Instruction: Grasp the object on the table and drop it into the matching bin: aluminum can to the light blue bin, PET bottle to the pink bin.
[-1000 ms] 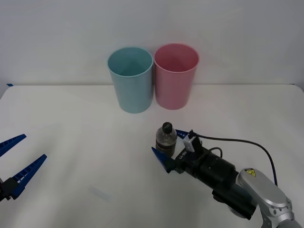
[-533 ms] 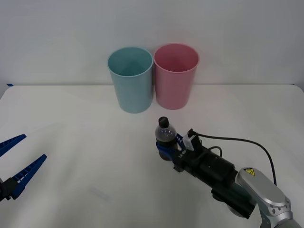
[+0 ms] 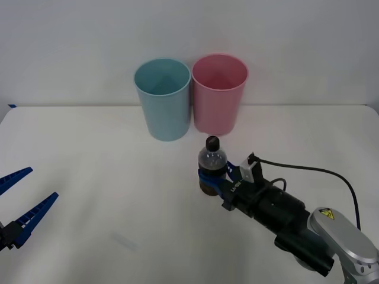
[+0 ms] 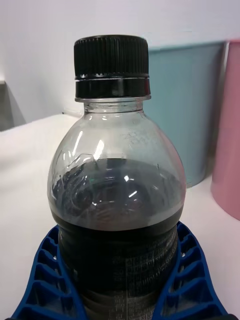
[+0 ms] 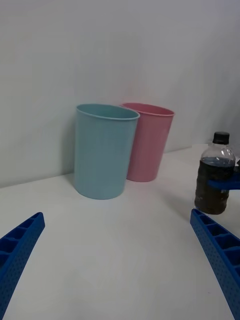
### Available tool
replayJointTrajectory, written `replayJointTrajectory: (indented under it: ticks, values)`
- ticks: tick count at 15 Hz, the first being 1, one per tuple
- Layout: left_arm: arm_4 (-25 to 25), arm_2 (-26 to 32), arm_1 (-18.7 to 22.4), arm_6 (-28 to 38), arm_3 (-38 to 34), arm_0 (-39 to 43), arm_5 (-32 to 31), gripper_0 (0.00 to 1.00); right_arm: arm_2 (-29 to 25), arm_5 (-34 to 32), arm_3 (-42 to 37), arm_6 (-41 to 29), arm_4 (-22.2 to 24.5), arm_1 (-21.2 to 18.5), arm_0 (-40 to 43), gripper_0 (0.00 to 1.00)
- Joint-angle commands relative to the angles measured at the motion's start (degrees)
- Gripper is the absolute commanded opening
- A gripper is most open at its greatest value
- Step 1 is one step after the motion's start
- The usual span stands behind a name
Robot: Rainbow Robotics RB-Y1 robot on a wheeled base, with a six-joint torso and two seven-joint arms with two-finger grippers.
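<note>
The PET bottle (image 3: 211, 165) is small and clear, with a black cap and dark liquid. My right gripper (image 3: 211, 177) is shut on its lower body, and it hangs upright just above the white table (image 3: 106, 177). Blue ribbed fingers (image 4: 47, 275) wrap both sides of the bottle (image 4: 117, 200). The pink bin (image 3: 218, 94) stands behind it at the back of the table, with the light blue bin (image 3: 163, 98) touching its left side. My left gripper (image 3: 21, 204) waits open at the table's near left. From the left wrist I see the bottle (image 5: 214, 174) lifted to the right of the pink bin (image 5: 148, 140).
A white wall rises right behind the two bins. A black cable (image 3: 308, 171) loops over my right arm. A faint smudge (image 3: 124, 241) marks the tabletop near the front. Bare tabletop lies between my two arms.
My right gripper closed around the bottle and lifted it off the table, carrying it a little right and toward the pink bin. The left arm stayed still.
</note>
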Motion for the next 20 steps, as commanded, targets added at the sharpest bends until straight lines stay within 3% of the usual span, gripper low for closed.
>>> replayJointTrajectory:
  ticks: [1,9,16,20]
  values:
    - [0.0,0.0,0.0,0.0,0.0,0.0,0.0,1.0,-0.3,0.7,-6.8,-6.1,0.0,-2.8,1.2,0.0]
    - [0.0,0.0,0.0,0.0,0.0,0.0,0.0,1.0,-8.2,1.2,-18.8,-23.9,1.2,-6.0,0.2,0.0]
    - [0.0,0.0,0.0,0.0,0.0,0.0,0.0,1.0,-10.3,5.0,-18.7,-36.1,1.1,-9.1,-9.7,0.0]
    - [0.0,0.0,0.0,0.0,0.0,0.0,0.0,1.0,-10.3,5.2,-12.1,-35.5,1.2,-10.8,-17.9,0.0]
